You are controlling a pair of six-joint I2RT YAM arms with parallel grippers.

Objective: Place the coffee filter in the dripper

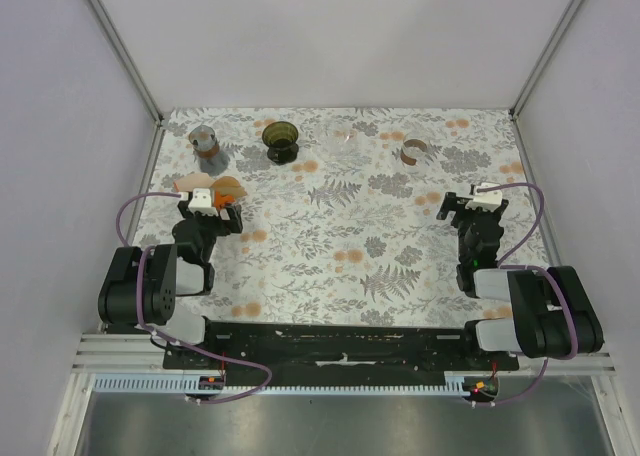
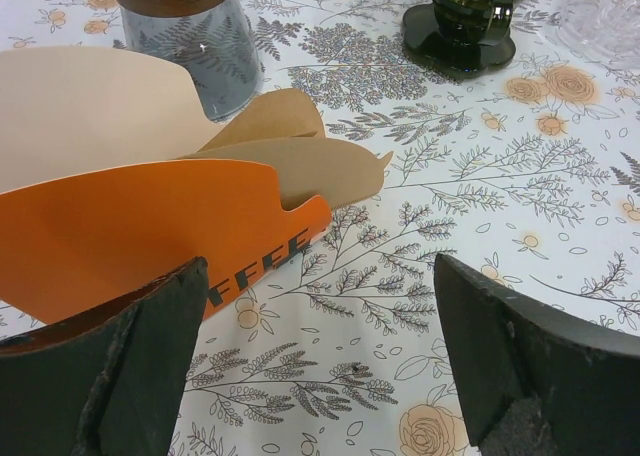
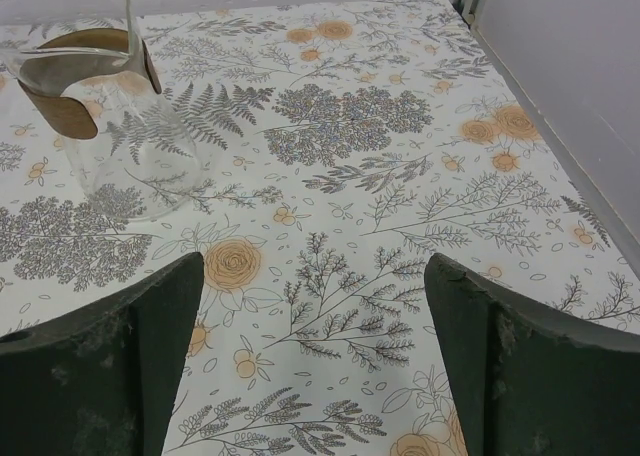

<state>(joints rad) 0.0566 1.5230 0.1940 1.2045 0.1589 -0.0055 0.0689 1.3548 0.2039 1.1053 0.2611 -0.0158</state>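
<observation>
Paper coffee filter sits untouched in its orange box on the floral counter. The dark green dripper, at one o'clock from it, holds no filter. The left tool is spread by the box and the right tool is spread over bare counter, so everything remains to do.

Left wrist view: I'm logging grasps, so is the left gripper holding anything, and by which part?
Nothing is held. The left gripper stands open over the floral tablecloth; the orange cardboard filter sleeve lies beyond one finger, not between the two.
</observation>
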